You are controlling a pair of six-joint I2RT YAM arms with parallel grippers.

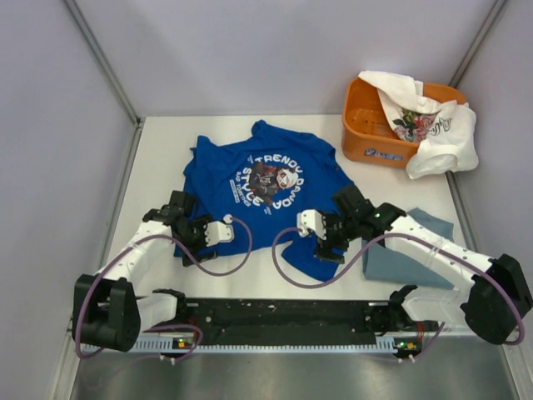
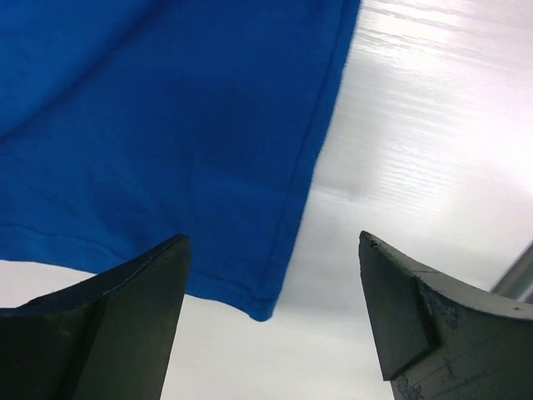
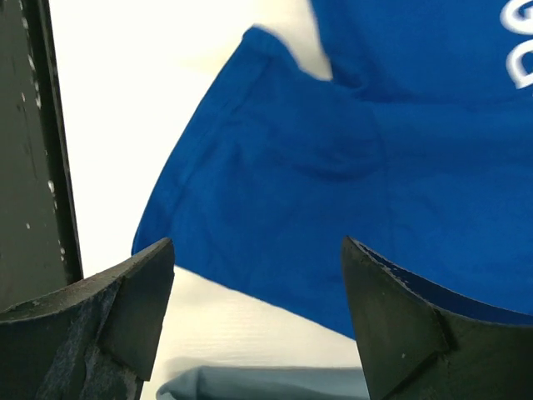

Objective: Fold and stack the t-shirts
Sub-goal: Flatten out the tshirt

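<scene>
Judging by layout, one grey-blue cloth tee point(image 1: 401, 260) looks folded, near right. The royal-blue printed tee point(image 1: 250, 179) lies spread centre, the left gripper point(image 2: 273, 240) and right gripper point(image 3: 257, 242) spread wide and empty over its near hem corner and near sleeve. The white floral tee point(image 1: 433, 125) waits in the far-right orange plastic basket point(image 1: 364, 137).

A robotics lab cell: plain grey panels point(image 1: 275, 50) wall in a white table point(image 1: 162, 137).
</scene>
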